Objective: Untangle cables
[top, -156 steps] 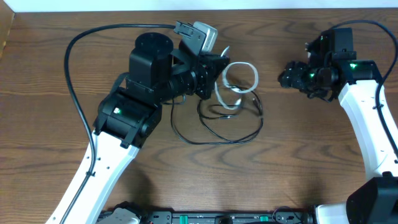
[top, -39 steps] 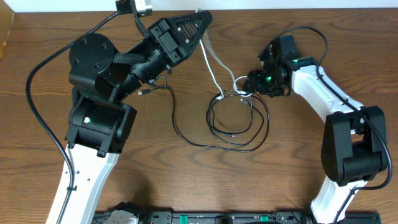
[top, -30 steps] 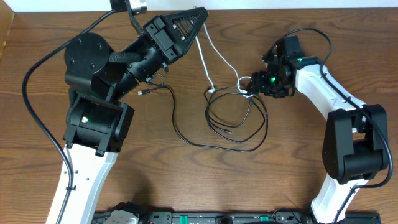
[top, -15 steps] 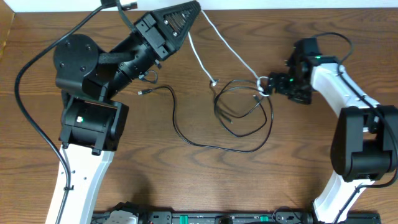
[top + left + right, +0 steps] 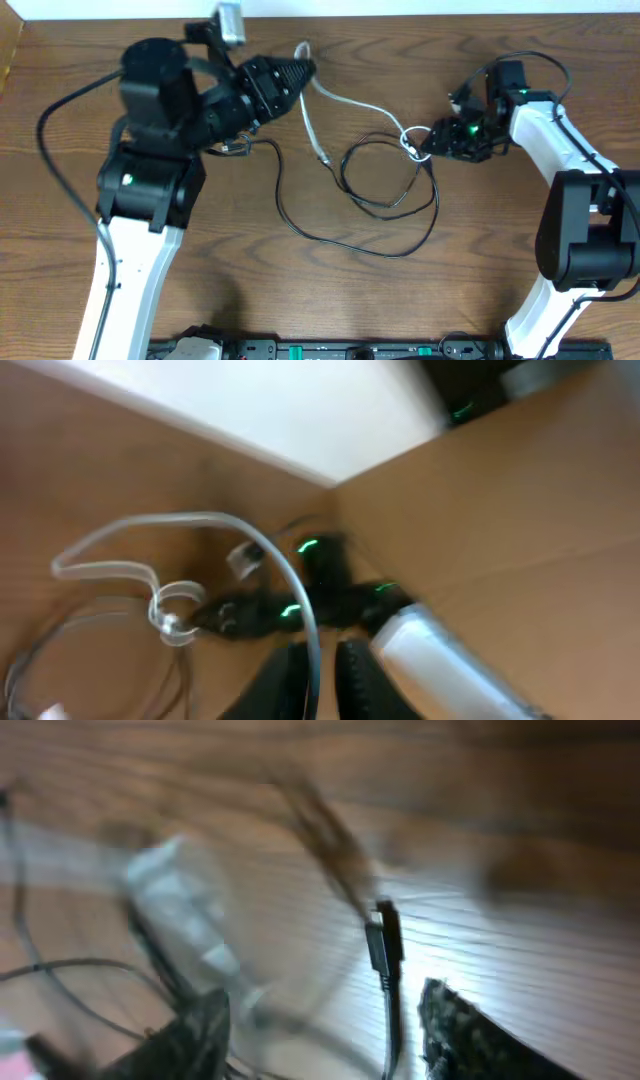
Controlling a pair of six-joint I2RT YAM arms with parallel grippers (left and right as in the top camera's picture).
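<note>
Compared with half a second ago, the left gripper has been brought down from the far edge of the table and turned toward the middle, so that the white cable, which was stretched taut then, is now seen sagging in a loose curve. Its free plug end has been carried lower and to the left. In the left wrist view the white cable is seen running down into the narrow gap between the left fingers, so it is judged to be pinched there, though perhaps only lightly. The right gripper has been lowered. Its fingers are seen standing apart in the blurred wrist view, and nothing can be made out clamped between them. The small white loop lies right at its tip. The black cable has been spread into a somewhat wider sweep toward the near edge, but its inner coil is crossed over itself and appears to be threaded by the white loop beside the right gripper. The separation is therefore judged to be unfinished, and the slack gives room to draw the white loop out of the coil. One black plug is partly tucked under the left wrist, where it could be dragged along. The thick wire fixed to the left arm arches well apart on the left side and is not seen in the way.
</note>
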